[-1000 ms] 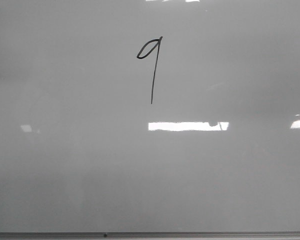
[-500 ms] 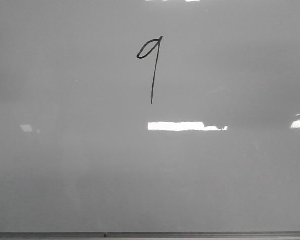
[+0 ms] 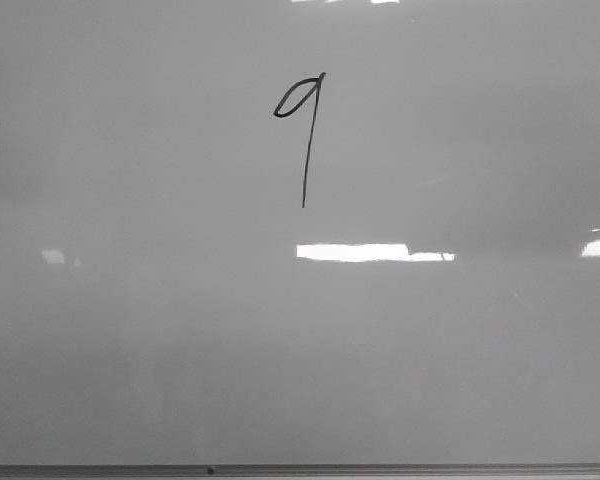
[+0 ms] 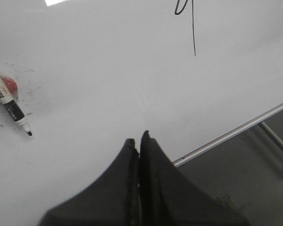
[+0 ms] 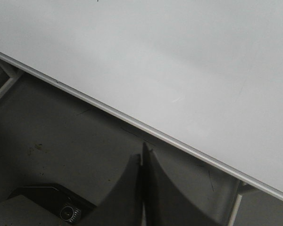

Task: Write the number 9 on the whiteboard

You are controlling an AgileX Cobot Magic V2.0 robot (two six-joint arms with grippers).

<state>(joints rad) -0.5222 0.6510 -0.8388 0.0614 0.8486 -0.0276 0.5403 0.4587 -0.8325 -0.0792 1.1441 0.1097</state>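
The number 9 (image 3: 304, 130) is drawn in thin black marker on the whiteboard (image 3: 130, 330), above the middle of the front view. Part of it also shows in the left wrist view (image 4: 192, 28). My left gripper (image 4: 138, 137) is shut and empty over the whiteboard (image 4: 108, 70) near its frame edge. A black-tipped marker (image 4: 12, 109) lies uncapped on the board, apart from the left gripper. My right gripper (image 5: 143, 151) is shut and empty, off the whiteboard (image 5: 179, 56), over the dark floor beside its frame. Neither gripper shows in the front view.
The board's thin grey frame edge (image 3: 300, 468) runs along the front; it also shows in both wrist views (image 4: 236, 133) (image 5: 132, 123). A small red object (image 4: 8, 85) lies under the marker. Metal legs (image 4: 276, 141) stand below the board. A dark device (image 5: 56, 207) sits on the floor.
Only the bright glare patch on the board has changed shape slightly at its right end. The number 9 and the board are the same.
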